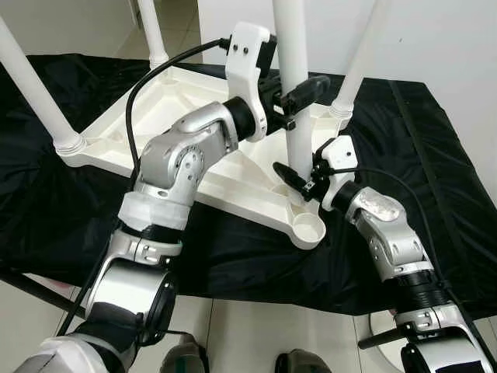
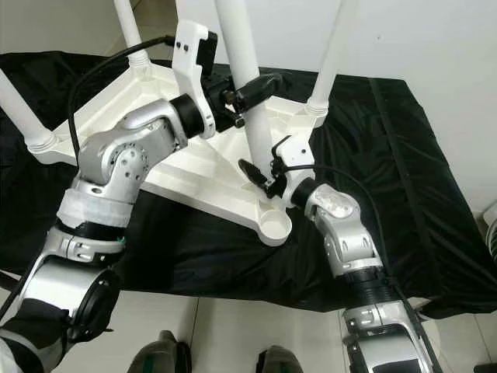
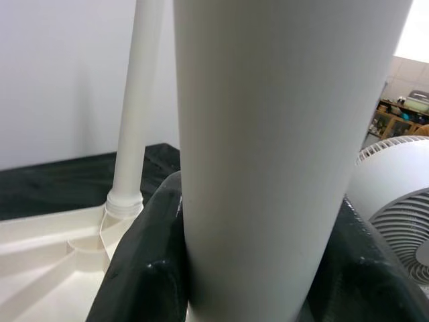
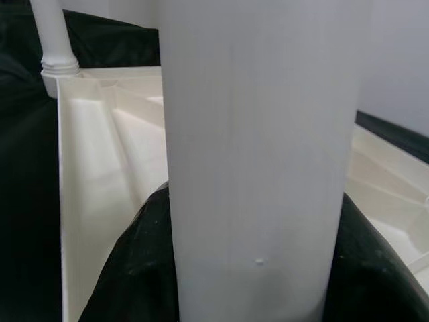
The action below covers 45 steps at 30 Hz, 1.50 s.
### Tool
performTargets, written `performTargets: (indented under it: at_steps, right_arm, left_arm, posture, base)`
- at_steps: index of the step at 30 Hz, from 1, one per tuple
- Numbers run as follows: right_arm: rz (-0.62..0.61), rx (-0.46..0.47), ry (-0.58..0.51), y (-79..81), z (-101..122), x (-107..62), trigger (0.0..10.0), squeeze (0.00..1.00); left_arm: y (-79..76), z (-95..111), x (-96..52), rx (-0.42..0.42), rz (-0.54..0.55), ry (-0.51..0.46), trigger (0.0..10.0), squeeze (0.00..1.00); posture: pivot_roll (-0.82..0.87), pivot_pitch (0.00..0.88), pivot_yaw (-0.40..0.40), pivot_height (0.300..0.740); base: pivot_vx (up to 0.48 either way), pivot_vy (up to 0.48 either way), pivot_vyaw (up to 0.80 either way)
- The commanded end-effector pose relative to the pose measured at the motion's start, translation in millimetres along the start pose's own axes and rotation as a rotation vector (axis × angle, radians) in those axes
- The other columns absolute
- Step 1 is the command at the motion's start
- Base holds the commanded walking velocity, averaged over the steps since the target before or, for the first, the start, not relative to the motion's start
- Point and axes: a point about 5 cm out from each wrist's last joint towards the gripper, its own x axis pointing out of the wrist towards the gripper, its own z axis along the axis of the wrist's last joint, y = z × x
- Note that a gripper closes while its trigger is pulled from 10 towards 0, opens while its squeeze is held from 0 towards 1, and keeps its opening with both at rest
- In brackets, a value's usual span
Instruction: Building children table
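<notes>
An upturned white tabletop (image 1: 194, 167) lies on a black cloth (image 1: 435, 155), three legs already upright in its corners. Both grippers clasp the fourth leg (image 1: 293, 93): the left gripper (image 1: 304, 92) higher, the right gripper (image 1: 299, 177) near its foot, which seems just beside the empty corner socket (image 1: 311, 228).

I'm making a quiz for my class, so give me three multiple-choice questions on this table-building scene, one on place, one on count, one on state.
1. Where does the upturned tabletop lie?
A. on a black cloth
B. on bare floor
C. on a chair

2. How many legs already stand in corner sockets?
A. one
B. three
C. five

3. How do the grippers hold the loose leg?
A. both shut on it
B. both open
C. one only

Answers: 1 A, black cloth spreads beneath it. 2 B, three corners carry legs, the near socket is empty. 3 A, left gripper and right gripper clasp it.
</notes>
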Motion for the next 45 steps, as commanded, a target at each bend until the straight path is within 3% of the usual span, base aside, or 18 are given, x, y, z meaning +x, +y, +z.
performTargets:
  at_steps: [1, 2, 3, 6, 12, 13, 19, 25, 36, 41, 45]
  right_arm:
    - [-0.030, 0.008, 0.006, -2.8, -2, -0.4, 10.0, 0.55]
    - [-0.042, 0.003, 0.003, -4.1, -2, 0.1, 10.0, 0.55]
    - [-0.055, 0.009, -0.005, -5.6, 0, 0.9, 10.0, 1.00]
    - [-0.095, 0.013, -0.022, -8.8, 4, 3.4, 10.0, 1.00]
    - [-0.199, -0.016, -0.038, -11.5, 12, 13.0, 10.0, 1.00]
    - [-0.220, -0.018, -0.049, -7.5, 17, 18.4, 10.0, 0.00]
    - [-0.268, -0.001, -0.062, 2.4, 23, 31.4, 10.0, 0.00]
    - [-0.304, 0.035, -0.050, 13.1, 22, 47.6, 10.0, 0.00]
    - [-0.449, 0.001, -0.035, 7.1, 27, 60.8, 10.0, 0.00]
    - [-0.625, -0.021, -0.035, -3.5, 35, 63.9, 10.0, 0.00]
    - [-0.644, -0.012, -0.035, -1.3, 36, 66.5, 10.0, 0.00]
  left_arm:
    - [11.4, 13, -0.5, 0.029, 0.158, -0.023, 10.0, 0.00]
    - [13.7, 14, 0.2, 0.030, 0.183, -0.018, 10.0, 0.00]
    - [15.2, 16, 0.5, 0.027, 0.203, -0.022, 10.0, 0.00]
    - [17.0, 20, 1.0, 0.049, 0.247, -0.028, 10.0, 0.00]
    - [18.2, 27, 6.0, 0.172, 0.340, -0.007, 10.0, 0.00]
    - [15.4, 30, 9.3, 0.199, 0.352, -0.008, 10.0, 0.00]
    - [7.7, 35, 17.6, 0.223, 0.384, -0.033, 10.0, 0.00]
    - [-2.3, 44, 28.7, 0.195, 0.434, -0.092, 10.0, 0.00]
    - [-10.5, 47, 34.8, 0.196, 0.429, -0.110, 10.0, 0.00]
    - [-15.5, 47, 37.1, 0.192, 0.426, -0.111, 10.0, 0.00]
    - [-19.2, 47, 37.1, 0.198, 0.430, -0.114, 10.0, 0.00]
  posture:
    - [-0.05, 0.004, 0.032, 0.740]
    - [-0.05, 0.004, 0.032, 0.740]
    - [-0.05, 0.004, 0.029, 0.740]
    - [-0.05, 0.005, 0.028, 0.740]
    - [-0.05, 0.006, 0.027, 0.740]
    - [-0.06, 0.007, 0.032, 0.740]
    - [-0.06, 0.007, 0.036, 0.740]
    - [-0.06, 0.008, 0.040, 0.740]
    - [-0.05, 0.023, 0.037, 0.740]
    - [-0.05, 0.027, 0.029, 0.740]
    - [-0.04, 0.031, 0.021, 0.740]
  base:
    - [0.000, 0.000, 0.00]
    - [0.000, 0.000, 0.00]
    - [0.000, 0.000, 0.00]
    - [0.000, 0.000, 0.00]
    - [0.000, 0.000, 0.00]
    - [0.000, 0.000, 0.00]
    - [0.000, 0.000, 0.00]
    - [0.000, 0.000, 0.00]
    - [0.000, 0.000, 0.00]
    - [0.000, 0.000, 0.00]
    - [0.000, 0.000, 0.00]
